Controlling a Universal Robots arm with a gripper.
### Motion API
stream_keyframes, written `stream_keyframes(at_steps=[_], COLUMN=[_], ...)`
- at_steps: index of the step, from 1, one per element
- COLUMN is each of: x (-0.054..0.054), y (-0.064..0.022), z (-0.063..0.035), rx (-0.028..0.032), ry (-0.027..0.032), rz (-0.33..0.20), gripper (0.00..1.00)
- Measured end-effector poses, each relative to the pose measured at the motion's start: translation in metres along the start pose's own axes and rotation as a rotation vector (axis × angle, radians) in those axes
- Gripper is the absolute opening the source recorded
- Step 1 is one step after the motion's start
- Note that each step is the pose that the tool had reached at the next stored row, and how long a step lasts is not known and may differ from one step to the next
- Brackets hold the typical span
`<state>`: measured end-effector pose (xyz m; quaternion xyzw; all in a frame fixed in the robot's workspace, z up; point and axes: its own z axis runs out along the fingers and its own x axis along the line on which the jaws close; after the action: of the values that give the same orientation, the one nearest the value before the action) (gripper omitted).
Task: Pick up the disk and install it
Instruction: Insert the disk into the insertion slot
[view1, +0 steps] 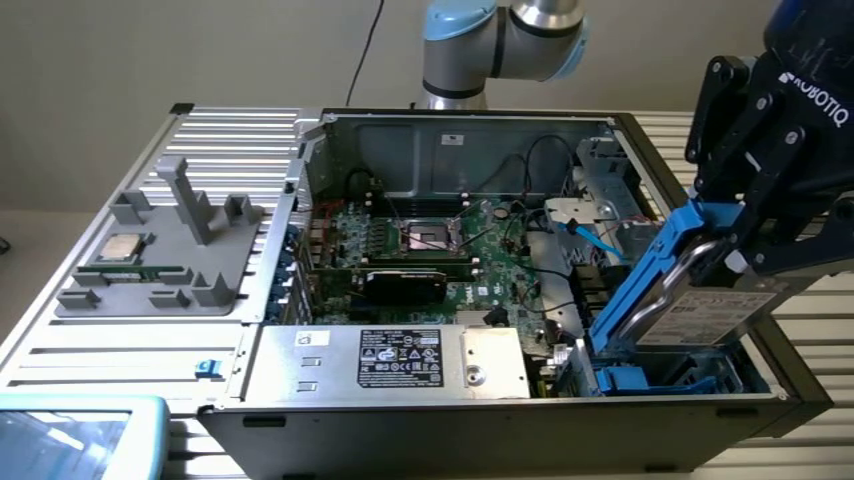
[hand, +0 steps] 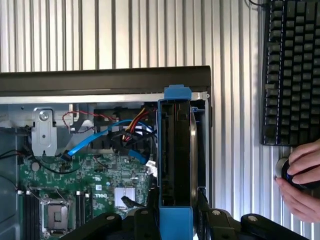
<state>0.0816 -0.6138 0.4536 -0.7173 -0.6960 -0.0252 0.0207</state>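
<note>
— Gripper (view1: 731, 245) up close, big and black! What has it got?
— It is squeezed tight on the disk (view1: 703, 308). In the wrist view the gripper (hand: 175, 220) pinches the disk (hand: 176, 150) from both sides, and you look at its thin edge.
— Where is the disk?
— At a corner of the open computer case (view1: 441, 140), on the exterior view's right. It hangs over the drive bay (view1: 674, 378), and its low end dips into the bay.
— Is it lying flat?
— No, it leans. Its long side runs from low in the bay up toward the exterior view's right. One blue rail (view1: 647, 275) runs along the top edge. The white label is on the broad side that faces the exterior camera.
— What else is in the case?
— A green motherboard (view1: 461, 255) with a processor socket (view1: 434, 236), a black card (view1: 407, 287), and a silver power supply (view1: 387, 360) along the near wall.
— Is anything in the way?
— A blue cable (view1: 597, 238) and more wires lie just beside the bay. Blue plastic pieces (view1: 625, 380) sit low in the bay.
— And outside the case?
— A grey tray (view1: 227, 270) sits on the ribbed surface (view1: 120, 345), with a small square chip (view1: 124, 247) in it. The wrist view has a keyboard (hand: 292, 70) and a person's hand (hand: 302, 182) near it.
</note>
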Motion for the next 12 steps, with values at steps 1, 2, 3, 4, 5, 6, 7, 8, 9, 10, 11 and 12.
stream_keyframes(at_steps=[1,2,3,4,5,6,7,8,9,10,11,12], x=[-0.0003,-0.0004,-0.0005,-0.0006,-0.0007,-0.0008,-0.0009,-0.001,-0.001,-0.001,-0.0011,-0.0011], y=[0.0001,0.0001,0.0001,0.0002,0.0002,0.0002,0.0002,0.0002,0.0002,0.0002,0.0002,0.0002], z=[0.0006,0.0011,0.0018,0.0027,0.004,0.0055,0.007,0.0081,0.009,0.0095,0.0098,0.0102], rx=[0.0,0.0,-0.0001,-0.0001,0.0,-0.0001,0.0,0.0,-0.0001,-0.0001,-0.0001,-0.0001], ry=[0.0003,0.0001,-0.0001,0.0,0.0,0.0001,0.0002,0.0,0.0002,0.0001,0.0001,0.0002], rz=[0.0,0.0,0.0,0.0,0.0,0.0,0.0,0.0,0.0,0.0,0.0,0.0], gripper=[0.37,0.37,0.37,0.37,0.37,0.37,0.37,0.37,0.37,0.37,0.37,0.37])
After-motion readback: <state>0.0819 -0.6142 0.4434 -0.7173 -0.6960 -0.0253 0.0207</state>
